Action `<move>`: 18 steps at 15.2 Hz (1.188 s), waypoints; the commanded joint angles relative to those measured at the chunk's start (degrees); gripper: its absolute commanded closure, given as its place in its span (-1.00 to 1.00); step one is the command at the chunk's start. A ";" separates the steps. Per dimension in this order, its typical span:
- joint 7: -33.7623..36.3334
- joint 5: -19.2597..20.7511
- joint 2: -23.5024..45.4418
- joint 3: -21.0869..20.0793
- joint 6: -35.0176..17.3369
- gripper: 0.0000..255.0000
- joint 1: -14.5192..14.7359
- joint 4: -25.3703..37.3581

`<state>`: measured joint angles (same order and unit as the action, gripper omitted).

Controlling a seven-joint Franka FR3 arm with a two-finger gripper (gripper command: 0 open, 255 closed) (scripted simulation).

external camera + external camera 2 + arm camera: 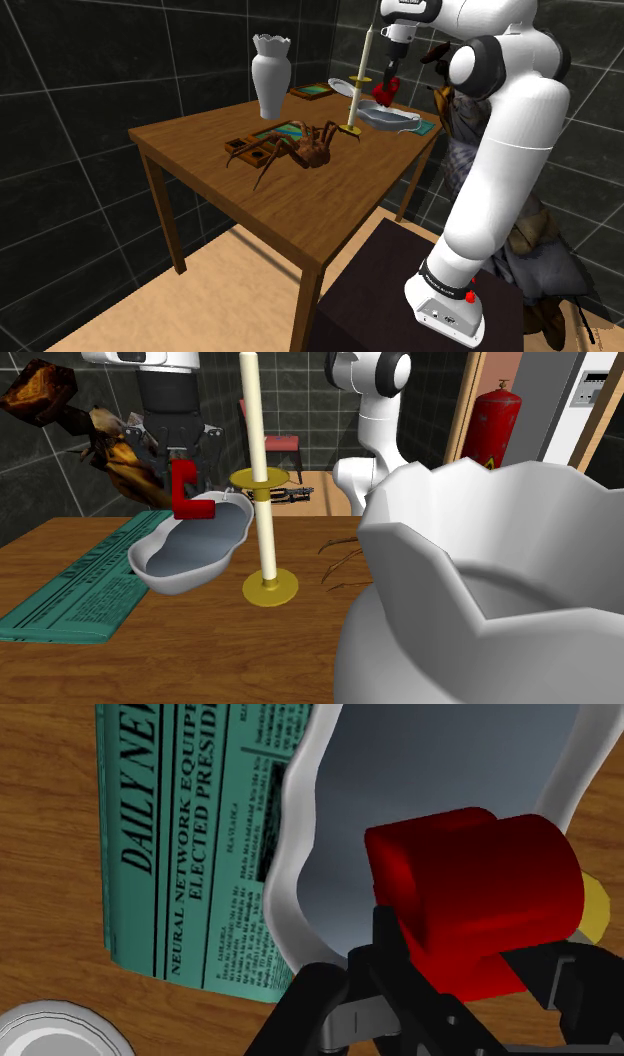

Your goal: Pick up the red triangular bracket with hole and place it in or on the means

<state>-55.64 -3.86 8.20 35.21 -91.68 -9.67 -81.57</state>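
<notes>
Teal newspaper [70,592] lies flat on the wooden table [150,662] at the second exterior view's left. A pale grey bowl [170,584] rests partly over the paper's right edge. Above the bowl's far side hangs the red bracket [185,492], clamped at its top by the black gripper [184,460]. It reads as an L: the long axis stands upright, and the short foot points toward that view's right, about level with the bowl's far rim. Whether it touches the rim cannot be told. In the wrist view the bracket [470,894] sits clasped between the fingers [397,954] over the bowl's hollow [440,774]. Right of the bowl, a cream candle [257,452] stands upright in a gold holder [270,590]. A white vase [480,602] with a jagged rim looms in the right foreground.
</notes>
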 commanded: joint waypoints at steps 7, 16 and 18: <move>0.10 4.26 1.22 0.98 -0.10 -1.00 1.34 -0.71; -1.28 2.24 4.33 1.67 8.38 -1.00 0.11 10.40; -1.28 2.25 4.33 1.67 8.37 -1.00 0.10 10.39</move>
<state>-56.88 -1.56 12.38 36.87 -83.60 -9.51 -71.55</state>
